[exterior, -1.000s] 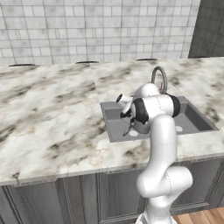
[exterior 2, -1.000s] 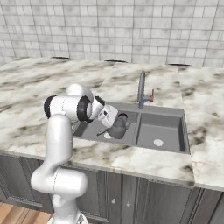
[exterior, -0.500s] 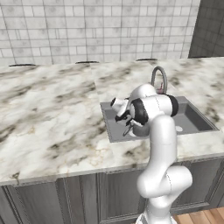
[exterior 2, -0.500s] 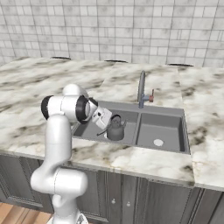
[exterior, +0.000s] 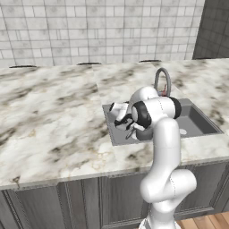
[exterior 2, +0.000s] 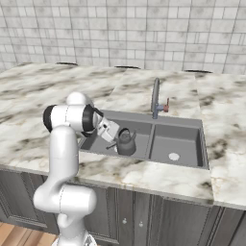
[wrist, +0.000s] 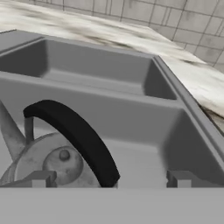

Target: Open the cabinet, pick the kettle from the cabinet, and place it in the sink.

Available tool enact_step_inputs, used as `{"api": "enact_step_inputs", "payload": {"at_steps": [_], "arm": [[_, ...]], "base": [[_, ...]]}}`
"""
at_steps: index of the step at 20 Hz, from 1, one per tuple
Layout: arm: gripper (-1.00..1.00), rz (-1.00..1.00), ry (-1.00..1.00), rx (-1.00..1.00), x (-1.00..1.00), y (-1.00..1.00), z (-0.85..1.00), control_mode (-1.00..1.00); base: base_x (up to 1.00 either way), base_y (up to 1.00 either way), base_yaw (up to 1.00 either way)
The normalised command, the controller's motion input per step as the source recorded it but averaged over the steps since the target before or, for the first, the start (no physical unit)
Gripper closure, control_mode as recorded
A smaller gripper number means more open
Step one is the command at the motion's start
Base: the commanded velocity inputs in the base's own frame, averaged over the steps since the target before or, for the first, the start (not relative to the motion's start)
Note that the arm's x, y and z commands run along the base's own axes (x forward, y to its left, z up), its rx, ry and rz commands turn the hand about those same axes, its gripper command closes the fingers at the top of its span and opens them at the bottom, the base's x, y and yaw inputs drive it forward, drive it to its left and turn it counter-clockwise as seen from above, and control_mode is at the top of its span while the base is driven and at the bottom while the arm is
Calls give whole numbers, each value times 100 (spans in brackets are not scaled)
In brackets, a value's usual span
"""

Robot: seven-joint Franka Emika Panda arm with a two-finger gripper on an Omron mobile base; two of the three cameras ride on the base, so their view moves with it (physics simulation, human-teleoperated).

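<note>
The dark grey kettle (exterior 2: 126, 142) stands upright in the left basin of the sink (exterior 2: 176, 124), its arched black handle (wrist: 76, 133) over the round lid (wrist: 64, 162). My gripper (exterior 2: 114, 136) hovers just beside and above the kettle, open and holding nothing. In the hand view the gripper (wrist: 109, 179) has the handle rising between its two fingertips without touching them. From the left base view my arm mostly covers the kettle (exterior: 142, 134), with the gripper (exterior: 127, 127) over the sink (exterior: 197, 120). The cabinet is in view.
A gooseneck faucet (exterior 2: 155, 98) stands behind the sink's divider. The right basin (exterior 2: 175, 144) holds only its drain. Marble counter (exterior: 49, 116) spreads to both sides, with a tiled wall behind and grey lower fronts (exterior 2: 158, 221) beneath.
My hand has drawn back a little from the kettle. The kettle has stayed in the left basin.
</note>
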Motion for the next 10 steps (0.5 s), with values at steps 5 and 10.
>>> {"api": "enact_step_inputs", "payload": {"at_steps": [5,10], "arm": [[-100,0,23,0,-15,21,-2,-100],[-100,0,25,-2,-16,6,0,-100]], "base": [[0,0,0],[0,0,0]]}}
